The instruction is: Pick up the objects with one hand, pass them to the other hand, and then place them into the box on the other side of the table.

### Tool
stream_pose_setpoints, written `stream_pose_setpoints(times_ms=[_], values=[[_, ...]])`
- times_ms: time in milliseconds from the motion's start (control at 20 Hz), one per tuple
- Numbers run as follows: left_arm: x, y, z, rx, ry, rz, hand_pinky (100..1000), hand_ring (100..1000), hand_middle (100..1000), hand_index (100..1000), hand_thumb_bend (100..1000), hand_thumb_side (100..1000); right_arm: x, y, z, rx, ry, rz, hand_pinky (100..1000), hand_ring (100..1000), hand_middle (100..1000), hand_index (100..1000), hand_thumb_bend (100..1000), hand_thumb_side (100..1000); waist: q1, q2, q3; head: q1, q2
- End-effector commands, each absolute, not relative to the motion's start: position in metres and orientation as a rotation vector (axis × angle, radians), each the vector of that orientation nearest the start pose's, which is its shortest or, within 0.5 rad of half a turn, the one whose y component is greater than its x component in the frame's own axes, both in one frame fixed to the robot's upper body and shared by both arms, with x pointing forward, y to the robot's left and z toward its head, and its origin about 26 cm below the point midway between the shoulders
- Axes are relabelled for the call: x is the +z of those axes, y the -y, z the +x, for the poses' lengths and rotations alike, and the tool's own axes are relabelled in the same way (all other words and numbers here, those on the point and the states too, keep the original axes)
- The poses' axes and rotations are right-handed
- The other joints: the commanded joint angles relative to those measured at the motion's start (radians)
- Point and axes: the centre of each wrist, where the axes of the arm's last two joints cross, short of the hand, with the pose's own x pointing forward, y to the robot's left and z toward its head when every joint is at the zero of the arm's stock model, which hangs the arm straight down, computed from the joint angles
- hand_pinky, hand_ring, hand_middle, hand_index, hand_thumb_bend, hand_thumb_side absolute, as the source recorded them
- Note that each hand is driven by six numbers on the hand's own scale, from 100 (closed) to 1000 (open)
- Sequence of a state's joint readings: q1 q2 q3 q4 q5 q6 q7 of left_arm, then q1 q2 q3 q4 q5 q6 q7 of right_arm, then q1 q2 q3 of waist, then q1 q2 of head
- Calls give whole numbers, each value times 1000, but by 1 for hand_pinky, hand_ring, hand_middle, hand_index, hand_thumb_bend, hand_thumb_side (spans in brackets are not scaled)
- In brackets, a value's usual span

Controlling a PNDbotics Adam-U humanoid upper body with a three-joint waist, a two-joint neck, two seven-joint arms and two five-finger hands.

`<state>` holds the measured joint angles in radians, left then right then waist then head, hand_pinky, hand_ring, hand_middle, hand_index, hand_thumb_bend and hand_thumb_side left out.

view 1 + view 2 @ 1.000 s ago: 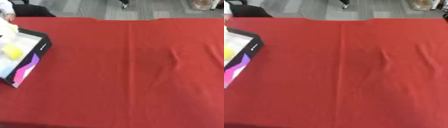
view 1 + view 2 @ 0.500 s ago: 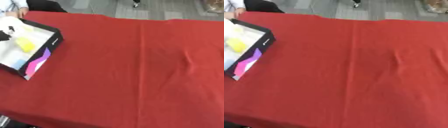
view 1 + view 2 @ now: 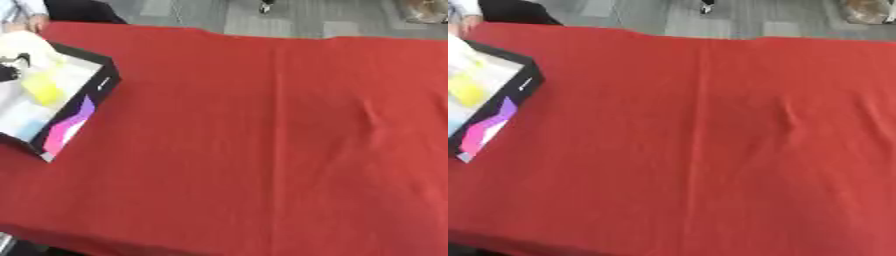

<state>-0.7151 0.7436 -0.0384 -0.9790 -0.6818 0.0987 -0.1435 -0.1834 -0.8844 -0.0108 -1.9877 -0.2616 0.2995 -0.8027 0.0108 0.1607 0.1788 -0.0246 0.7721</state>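
Red all over: the tabletop [image 3: 262, 150] wears a plain red cloth, one even shade, with only faint darker crease lines running through it. Over at nine o'clock, the box [image 3: 103, 87] shows black walls, and its outer side carries a wavy splash of purple and pink with a sliver of white at the low corner. Inside it's pale, whitish, with a yellow object [image 3: 42, 90] glowing bright against that, a hint of light blue below it, and a small black shape at the far edge. Up at twelve o'clock, the floor [image 3: 289, 15] reads grey with paler patches.
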Motion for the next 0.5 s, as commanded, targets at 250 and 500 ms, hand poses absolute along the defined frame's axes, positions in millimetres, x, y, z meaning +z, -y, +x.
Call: stream_pose_setpoints(times_ms=[250,500], values=[[248,-435,397,-670,1377,1326,963,780,750,771,100,357,246,348,277,-153,1987,-997,438,637,648,542,147,396,-5,-2,0,-83,-2],[256,-410,385,-270,1844,1078,1000,746,740,788,100,566,241,352,275,-233,2001,-984,435,630,638,537,202,237,0,-2,-4,-122,-2]])
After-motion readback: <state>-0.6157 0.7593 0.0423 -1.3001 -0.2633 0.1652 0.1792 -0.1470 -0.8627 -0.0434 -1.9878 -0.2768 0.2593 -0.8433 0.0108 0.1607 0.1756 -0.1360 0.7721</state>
